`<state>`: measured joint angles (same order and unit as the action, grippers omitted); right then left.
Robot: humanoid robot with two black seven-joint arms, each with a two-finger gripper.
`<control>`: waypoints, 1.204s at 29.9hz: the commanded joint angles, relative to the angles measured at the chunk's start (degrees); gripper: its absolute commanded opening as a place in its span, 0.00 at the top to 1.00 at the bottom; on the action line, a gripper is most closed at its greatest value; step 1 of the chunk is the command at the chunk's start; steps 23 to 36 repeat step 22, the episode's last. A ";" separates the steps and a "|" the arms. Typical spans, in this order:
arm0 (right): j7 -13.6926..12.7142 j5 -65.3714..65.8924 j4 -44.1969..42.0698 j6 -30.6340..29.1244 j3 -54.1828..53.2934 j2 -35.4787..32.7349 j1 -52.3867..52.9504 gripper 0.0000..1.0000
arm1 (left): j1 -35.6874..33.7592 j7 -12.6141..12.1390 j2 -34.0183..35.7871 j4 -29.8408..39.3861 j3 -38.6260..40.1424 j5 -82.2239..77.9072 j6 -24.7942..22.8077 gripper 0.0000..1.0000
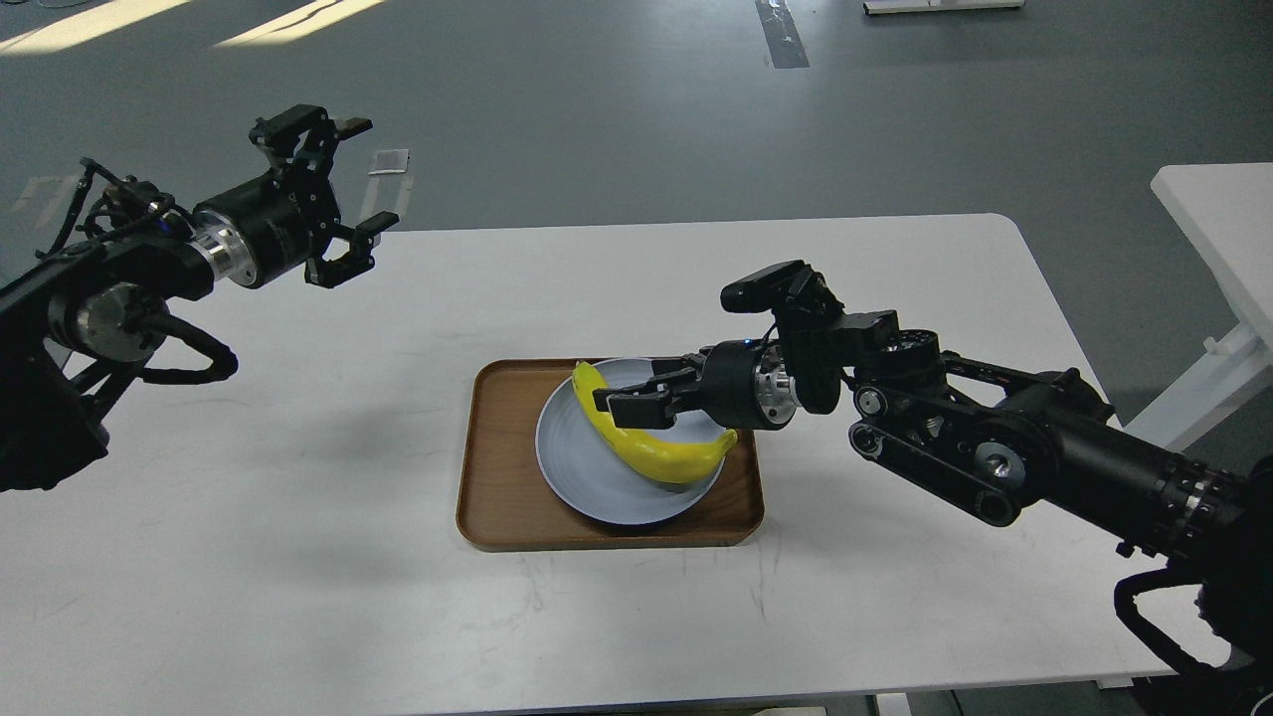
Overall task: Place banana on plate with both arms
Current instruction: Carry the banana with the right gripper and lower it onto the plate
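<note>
The yellow banana (661,454) lies on its side on the pale blue plate (582,462), curving from the plate's back left to its right rim. My right gripper (627,395) hovers just over the banana's left half. Its jaws look spread and no longer clamp the banana. One finger overlaps the banana's top edge. My left gripper (370,174) is open and empty, held high over the table's far left corner, well away from the plate.
The plate sits in a brown wooden tray (497,497) in the middle of the white table (298,517). A second white table (1223,219) stands off to the right. The grey floor lies beyond the far table edge.
</note>
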<state>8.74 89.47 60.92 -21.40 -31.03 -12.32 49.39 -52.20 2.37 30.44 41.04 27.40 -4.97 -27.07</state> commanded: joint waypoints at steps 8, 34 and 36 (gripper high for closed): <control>-6.54 -51.21 -15.56 -0.04 -26.26 5.55 -0.17 0.01 | 5.08 -0.17 0.67 3.52 6.78 5.41 -0.93 0.02; -8.66 -56.86 -18.38 0.31 -33.83 5.81 -3.33 0.00 | 10.71 -0.09 0.85 5.19 10.39 5.93 -0.93 0.02; -8.66 -56.86 -18.38 0.31 -33.83 5.81 -3.33 0.00 | 10.71 -0.09 0.85 5.19 10.39 5.93 -0.93 0.02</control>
